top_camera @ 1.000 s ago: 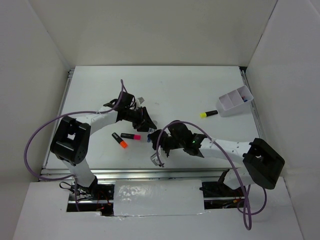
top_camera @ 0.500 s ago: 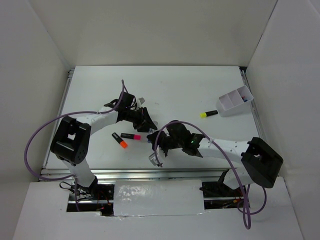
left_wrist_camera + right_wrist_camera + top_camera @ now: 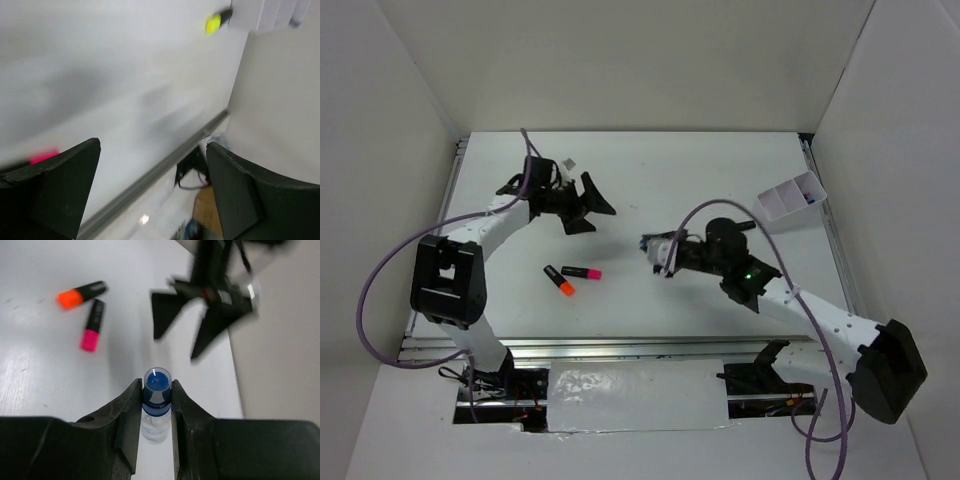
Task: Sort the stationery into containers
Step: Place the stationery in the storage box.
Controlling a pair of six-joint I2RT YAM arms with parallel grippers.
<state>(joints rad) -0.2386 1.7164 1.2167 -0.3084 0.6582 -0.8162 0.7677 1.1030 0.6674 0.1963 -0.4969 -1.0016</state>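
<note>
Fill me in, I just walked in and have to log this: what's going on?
Two robot arms are sorting stationery. The right gripper is clamped on the clear blue-capped marker. The left gripper is open and empty. A pink highlighter and an orange highlighter lie on the table; a yellow highlighter lies beside the white box.

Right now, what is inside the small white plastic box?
A small blue item shows in the right-end compartment of the small white plastic box; too small to identify. Its walls hide parts of the other compartments.
</note>
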